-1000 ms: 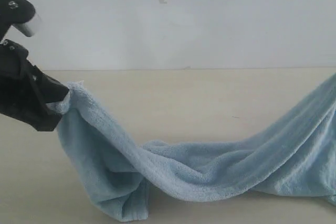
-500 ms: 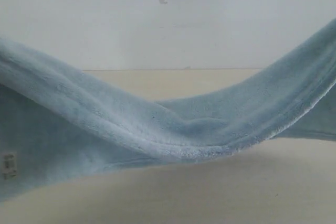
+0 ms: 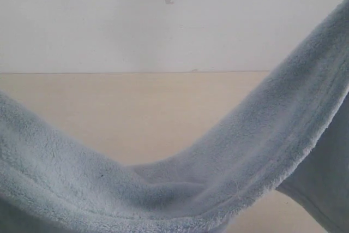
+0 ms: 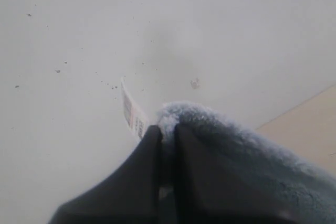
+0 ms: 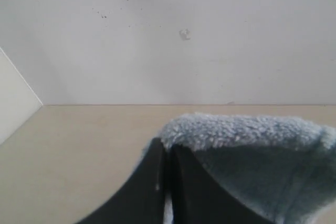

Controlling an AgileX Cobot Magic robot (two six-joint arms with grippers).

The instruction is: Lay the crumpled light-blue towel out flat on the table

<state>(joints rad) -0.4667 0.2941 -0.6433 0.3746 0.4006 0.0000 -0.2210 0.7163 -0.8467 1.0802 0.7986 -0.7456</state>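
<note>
Over table (image 3: 136, 113), left pincer (image 4: 167, 135) and right pincer (image 5: 167, 153) grip towel (image 3: 272, 135); label (image 4: 133, 113) print seemingly unreadable

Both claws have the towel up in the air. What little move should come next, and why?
The left gripper and right gripper each pinch an edge of the towel, which sags in a deep U over the table. So probably ease them apart a little: taking out that slack should let it land flat.

Towel (image 3: 262, 151) higher at both ends, now a deeper, closer sling.
</note>
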